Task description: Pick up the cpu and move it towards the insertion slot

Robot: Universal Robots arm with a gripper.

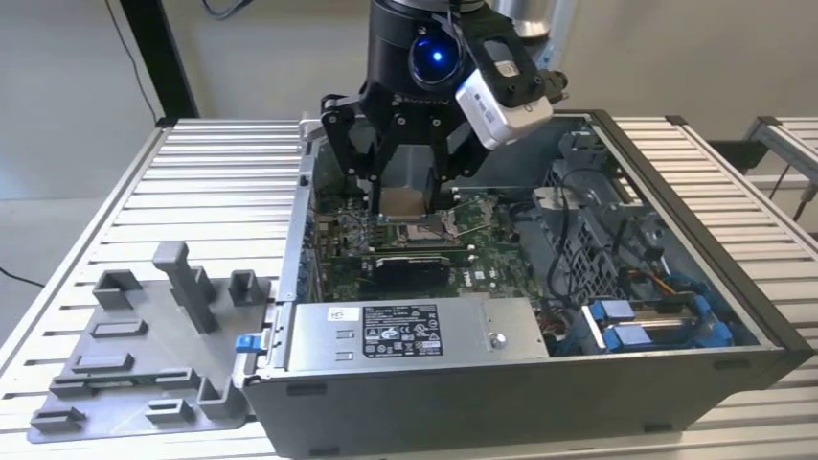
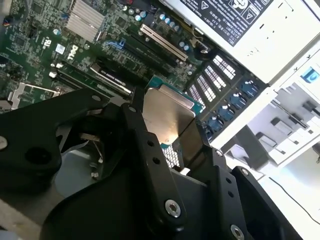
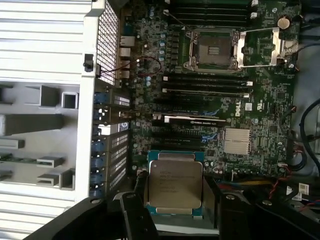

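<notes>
I am the gripper point(image 1: 406, 196), and my black jaws are closed part-way onto the cpu point(image 3: 175, 185), clamping two opposite edges. It is a thin square plate with a dull silvery metal lid on a green rim. Its faint print is too small for me to read. I hold it above the green motherboard point(image 3: 260, 125) inside the open computer case point(image 1: 715, 350), clear of the insertion slot point(image 3: 212, 50), whose shiny metal frame is hinged open. A white printed label sits on the power supply point(image 1: 390, 331).
</notes>
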